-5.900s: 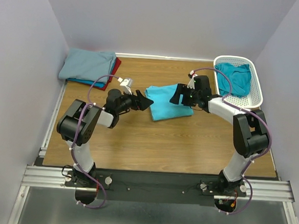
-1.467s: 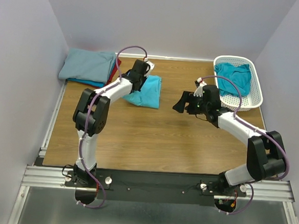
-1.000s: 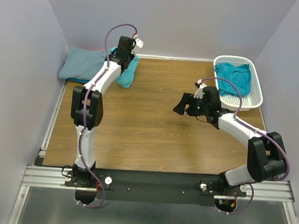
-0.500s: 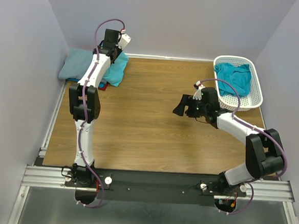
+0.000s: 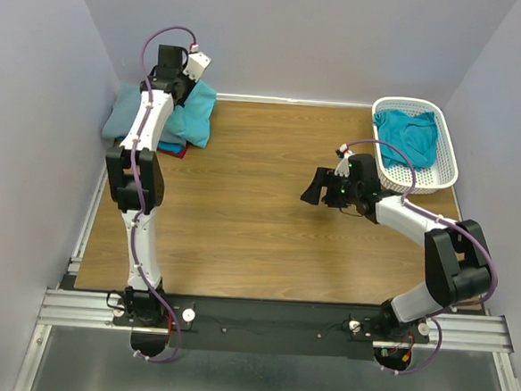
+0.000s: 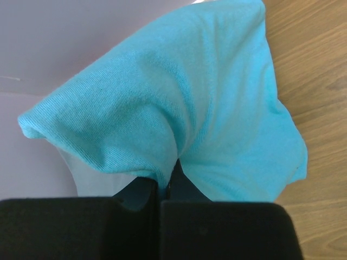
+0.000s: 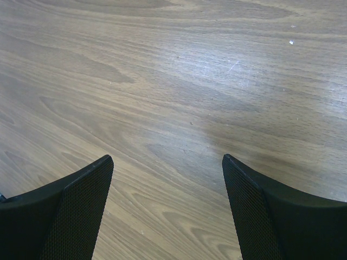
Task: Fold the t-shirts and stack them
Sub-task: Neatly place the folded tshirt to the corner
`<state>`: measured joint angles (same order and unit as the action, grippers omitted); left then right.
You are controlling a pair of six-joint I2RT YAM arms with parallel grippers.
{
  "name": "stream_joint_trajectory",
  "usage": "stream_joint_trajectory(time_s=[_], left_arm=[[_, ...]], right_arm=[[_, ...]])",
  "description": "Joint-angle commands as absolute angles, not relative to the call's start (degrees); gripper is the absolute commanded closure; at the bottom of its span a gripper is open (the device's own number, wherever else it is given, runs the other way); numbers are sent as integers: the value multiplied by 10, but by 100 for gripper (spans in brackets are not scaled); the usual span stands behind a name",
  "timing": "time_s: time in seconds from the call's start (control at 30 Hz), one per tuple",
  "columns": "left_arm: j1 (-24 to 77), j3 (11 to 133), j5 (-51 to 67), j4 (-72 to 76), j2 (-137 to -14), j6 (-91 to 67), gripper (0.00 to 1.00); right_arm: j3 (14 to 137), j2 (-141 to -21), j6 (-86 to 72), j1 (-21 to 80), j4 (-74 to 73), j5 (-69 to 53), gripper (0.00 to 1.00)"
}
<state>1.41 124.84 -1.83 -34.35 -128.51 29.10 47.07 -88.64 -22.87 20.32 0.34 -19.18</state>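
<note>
My left gripper [image 5: 177, 84] is stretched to the back left corner, shut on the folded bright turquoise t-shirt [image 5: 195, 115], which hangs from it over the stack. In the left wrist view the turquoise t-shirt [image 6: 184, 108] drapes from the closed jaws of that gripper [image 6: 164, 181]. Beneath lies the stack: a dusty grey-blue t-shirt [image 5: 127, 115] on top, with blue and red [image 5: 181, 151] edges showing under it. A deeper teal t-shirt [image 5: 408, 134] lies crumpled in the white basket [image 5: 441, 168]. My right gripper [image 5: 315, 189] hovers open above bare wood; in the right wrist view that gripper [image 7: 168, 162] has nothing between its fingers.
Pale walls close in the table at the back and on both sides. The left arm runs along the left edge of the wooden table [image 5: 241, 221]. The basket stands at the back right, just behind my right arm.
My left gripper has carried the turquoise t-shirt further left and back, from beside the stack to over it. The right arm has hardly moved.
</note>
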Motion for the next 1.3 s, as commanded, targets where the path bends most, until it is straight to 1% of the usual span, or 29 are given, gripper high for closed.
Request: stream_joint_trajectory(time_s=[0.0,0.5,0.8,0.87,0.9,0.93,0.97,1.07,1.17,1.27], left_arm=[[-10,1264,29,-334,-1221,285,100],[-53,1256,77,-320,-1206,272,100],[-98,1259,108,-301,-1251,250,100],[-111,1266,110,-297,-1261,237,60],[-113,1266,108,-287,-1265,229,43],[-119,1267,104,-285,-1270,219,31],[-120,1269,103,-285,-1273,217,2],[-118,1275,85,-279,-1276,200,2],[-113,1296,38,-280,-1265,176,2],[-99,1273,-12,-254,-1215,144,2]], right_arm=[[467,-893,-224,207,2,-198,12],[468,-896,-225,207,2,-199,12],[466,-899,-222,207,2,-199,12],[466,-896,-222,207,2,-199,12],[465,-896,-222,207,2,-198,12],[466,-894,-222,207,2,-198,11],[465,-894,-222,207,2,-199,11],[466,-889,-223,207,2,-199,11],[464,-880,-223,207,2,-195,11],[465,-868,-224,207,2,-188,11]])
